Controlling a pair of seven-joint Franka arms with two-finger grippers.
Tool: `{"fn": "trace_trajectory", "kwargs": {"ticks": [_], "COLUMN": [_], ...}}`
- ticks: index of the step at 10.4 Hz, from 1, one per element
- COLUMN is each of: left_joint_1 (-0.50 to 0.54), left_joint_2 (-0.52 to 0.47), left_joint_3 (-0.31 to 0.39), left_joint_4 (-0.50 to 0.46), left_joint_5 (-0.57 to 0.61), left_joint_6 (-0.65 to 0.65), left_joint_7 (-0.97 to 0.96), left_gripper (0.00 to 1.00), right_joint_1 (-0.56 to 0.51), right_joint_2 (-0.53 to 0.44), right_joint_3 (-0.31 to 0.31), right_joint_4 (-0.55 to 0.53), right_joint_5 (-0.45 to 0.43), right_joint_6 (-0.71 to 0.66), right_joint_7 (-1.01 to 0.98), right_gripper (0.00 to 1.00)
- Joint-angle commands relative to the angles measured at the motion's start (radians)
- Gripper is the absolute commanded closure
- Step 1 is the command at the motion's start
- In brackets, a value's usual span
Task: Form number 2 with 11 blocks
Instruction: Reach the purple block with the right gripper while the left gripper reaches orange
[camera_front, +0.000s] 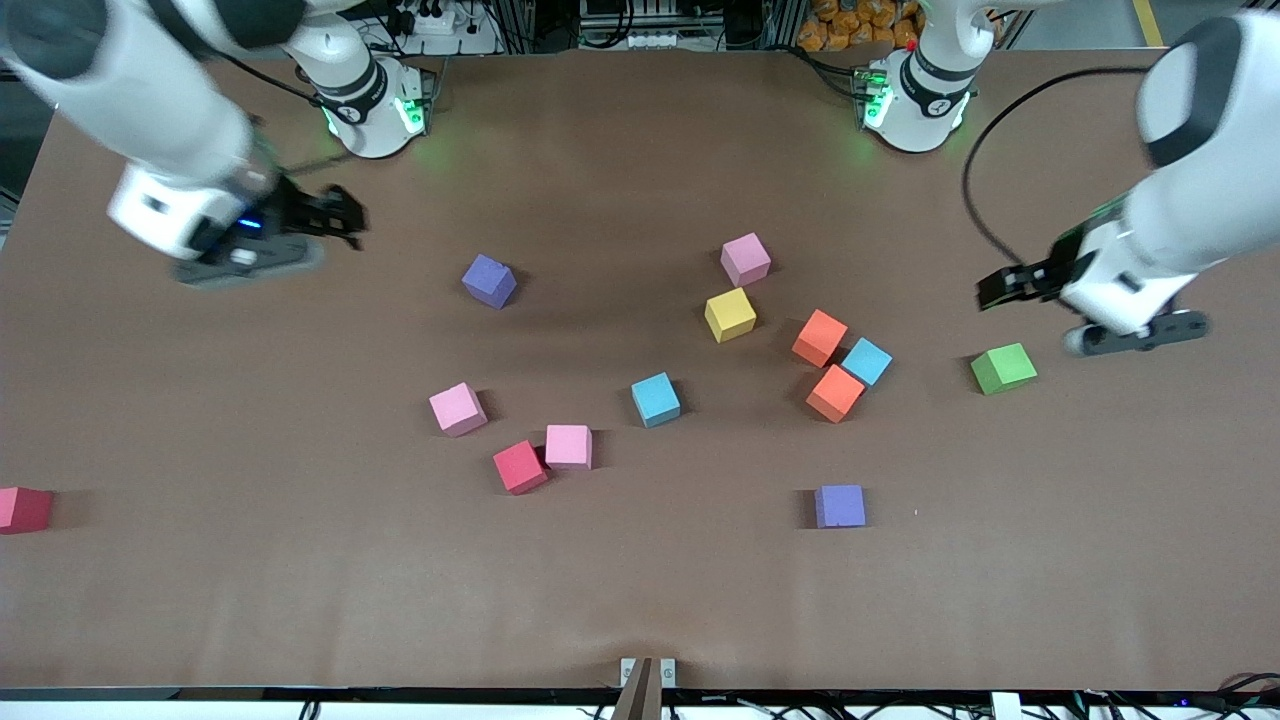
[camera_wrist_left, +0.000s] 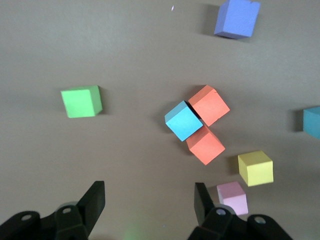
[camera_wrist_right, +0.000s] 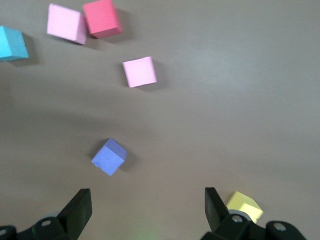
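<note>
Showing matte colours on a brown table: three pink blocks, two purple, two orange, two light blue, two yellow, one red; lying near the black-fingered left gripper, a green cube; sitting at the table's edge, a second red cube.

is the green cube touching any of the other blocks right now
No, the green cube sits alone on the table toward the left arm's end, with bare table between it and the nearest light blue block.
</note>
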Motion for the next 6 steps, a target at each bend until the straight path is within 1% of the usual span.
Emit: {"fn": "trace_trajectory", "kwargs": {"ticks": [1,3,4,6], "left_joint_1": [0.0,-0.002,-0.002,-0.013], "left_joint_2": [-0.055,-0.048,-0.036,0.036], "left_joint_3": [-0.088,-0.166,-0.197,-0.243], "left_joint_4": [-0.166,-0.293,-0.333,-0.341], "left_joint_5": [-0.009,-0.004,-0.002,0.02], "left_joint_6": [0.156,0.315,0.36,0.382], "left_joint_7": [-0.213,-0.409,-0.5,-0.684], "left_gripper": [0.19,0.19,0.19,0.19], "right_joint_1": [0.068,0.125,0.148,0.161], "right_joint_2": [0.031,0.032,0.049,0.067], "right_joint_3": [-0.007,-0.005,-0.005,0.021], "right_joint_4": [-0.105,-0.22,-0.253,-0.287], "right_joint_5": [-0.001,-0.001,-0.008,-0.012], "right_joint_6": [0.133,0.262,0.314,0.356], "right_joint_7": [0.011,0.009,-0.017,-0.09], "right_gripper": [0.0,0.0,0.0,0.0]}}
